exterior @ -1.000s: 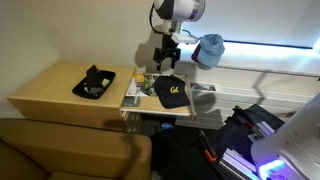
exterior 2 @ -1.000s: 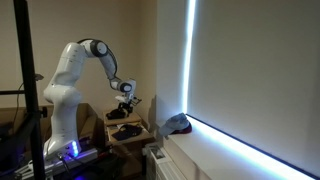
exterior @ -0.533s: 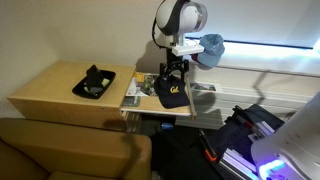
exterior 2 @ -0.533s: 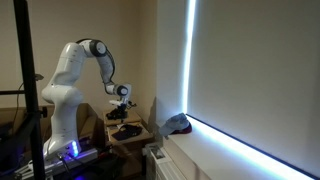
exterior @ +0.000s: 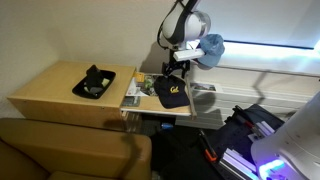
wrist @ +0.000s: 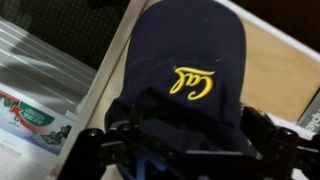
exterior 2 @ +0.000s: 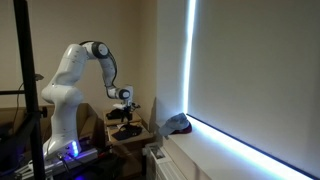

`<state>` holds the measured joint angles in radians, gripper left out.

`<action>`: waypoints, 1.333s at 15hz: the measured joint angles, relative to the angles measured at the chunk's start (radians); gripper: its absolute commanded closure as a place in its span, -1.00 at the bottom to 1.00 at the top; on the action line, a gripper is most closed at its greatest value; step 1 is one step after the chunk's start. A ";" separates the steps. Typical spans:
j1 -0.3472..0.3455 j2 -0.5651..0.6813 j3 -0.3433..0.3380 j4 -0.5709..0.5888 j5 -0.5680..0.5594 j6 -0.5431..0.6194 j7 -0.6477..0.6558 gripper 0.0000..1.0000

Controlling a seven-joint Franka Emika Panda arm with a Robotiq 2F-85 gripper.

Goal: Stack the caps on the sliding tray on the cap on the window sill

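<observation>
Pale wood of the sliding tray (wrist: 285, 75) carries the dark cap (exterior: 171, 92) with yellow lettering. The claw (exterior: 178, 68) hangs just above it, fingers wide apart, gripping nothing. At two o'clock, the light blue cap (exterior: 210, 48) sits on the window sill (exterior 2: 220, 150). At nine o'clock, a black tray (exterior: 94, 82) rests on the table (exterior: 45, 95).

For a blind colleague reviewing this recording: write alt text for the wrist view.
A navy cap with yellow script lettering lies on the pale wooden tray, filling most of the frame. The open gripper hangs over it, one finger at each side along the bottom edge, with printed paper at left.
</observation>
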<state>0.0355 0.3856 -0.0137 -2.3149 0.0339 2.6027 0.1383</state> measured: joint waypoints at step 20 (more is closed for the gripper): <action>-0.047 0.122 0.041 0.008 0.137 0.102 0.036 0.67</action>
<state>-0.0112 0.5080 0.0270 -2.3064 0.1709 2.7043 0.1742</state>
